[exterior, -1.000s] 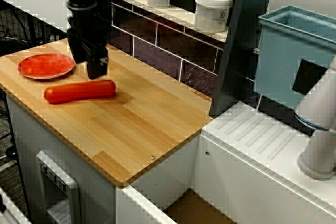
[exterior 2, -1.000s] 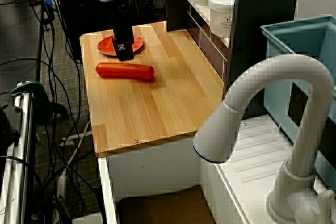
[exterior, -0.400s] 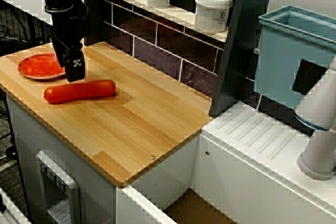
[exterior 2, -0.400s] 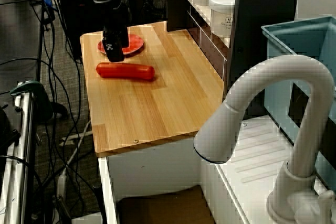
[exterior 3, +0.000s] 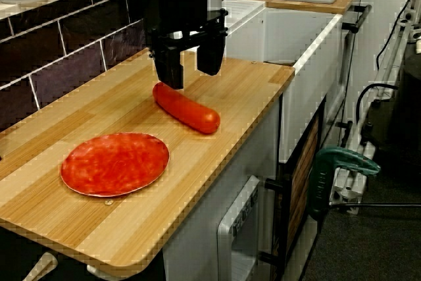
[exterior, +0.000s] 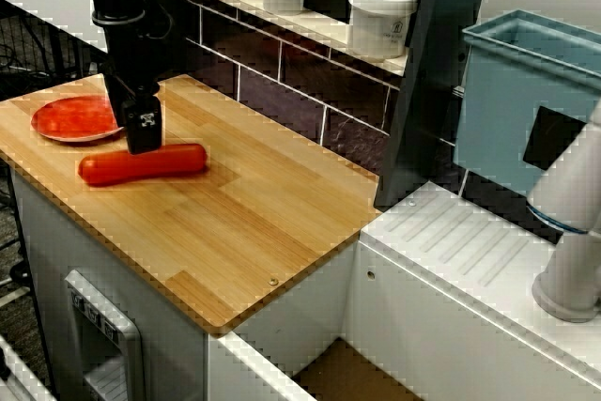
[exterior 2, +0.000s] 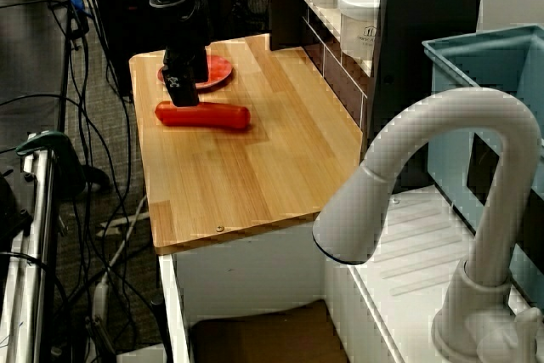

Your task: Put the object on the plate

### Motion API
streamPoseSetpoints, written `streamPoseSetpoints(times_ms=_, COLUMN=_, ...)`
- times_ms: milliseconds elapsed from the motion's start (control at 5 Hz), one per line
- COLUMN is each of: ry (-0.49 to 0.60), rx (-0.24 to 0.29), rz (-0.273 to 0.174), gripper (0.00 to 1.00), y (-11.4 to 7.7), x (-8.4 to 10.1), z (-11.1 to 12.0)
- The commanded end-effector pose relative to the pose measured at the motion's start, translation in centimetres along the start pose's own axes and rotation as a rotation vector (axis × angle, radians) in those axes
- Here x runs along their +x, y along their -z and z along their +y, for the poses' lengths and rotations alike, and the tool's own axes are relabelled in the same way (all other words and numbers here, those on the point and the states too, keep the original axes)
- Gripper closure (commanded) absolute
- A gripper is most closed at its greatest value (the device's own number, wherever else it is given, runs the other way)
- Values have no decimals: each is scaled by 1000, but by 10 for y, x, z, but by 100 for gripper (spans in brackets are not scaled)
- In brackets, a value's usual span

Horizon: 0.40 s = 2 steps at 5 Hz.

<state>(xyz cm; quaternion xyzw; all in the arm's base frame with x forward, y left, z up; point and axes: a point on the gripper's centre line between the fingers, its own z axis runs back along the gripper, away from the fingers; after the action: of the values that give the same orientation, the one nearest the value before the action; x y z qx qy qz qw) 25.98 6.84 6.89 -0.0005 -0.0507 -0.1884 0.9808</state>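
The object (exterior: 143, 164) is a red-orange sausage lying flat on the wooden counter (exterior: 244, 223); it also shows as the object (exterior 2: 204, 115) and the object (exterior 3: 189, 108). The plate (exterior: 77, 117), round and red, sits just left of it near the counter's end, and appears as the plate (exterior 2: 218, 70) and the plate (exterior 3: 115, 163). My black gripper (exterior 3: 192, 77) hangs open directly over the sausage's middle, fingers apart and pointing down, close above it. In the front view the gripper (exterior: 143, 133) hides part of the sausage's top edge. Nothing is between the fingers.
White lidded jars (exterior: 381, 18) stand on the shelf along the tiled back wall. A blue bin (exterior: 526, 100) and a white faucet (exterior 2: 442, 176) are to the right, past the dark post (exterior: 423, 82). Cables (exterior 2: 85, 167) hang off the counter's left end.
The gripper swung left from behind the sausage's right part toward the plate's edge, then came slightly back right and lower over the sausage. Sausage and plate have not moved.
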Motion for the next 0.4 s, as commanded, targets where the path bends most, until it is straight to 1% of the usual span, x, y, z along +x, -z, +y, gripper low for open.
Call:
streamPoseSetpoints(times_ms=0, ry=-31, rx=77, rz=3, gripper=0, y=23, x=13, z=7)
streamPoseSetpoints(times_ms=200, ry=-35, rx=88, rz=15, gripper=0, y=32, x=12, z=10)
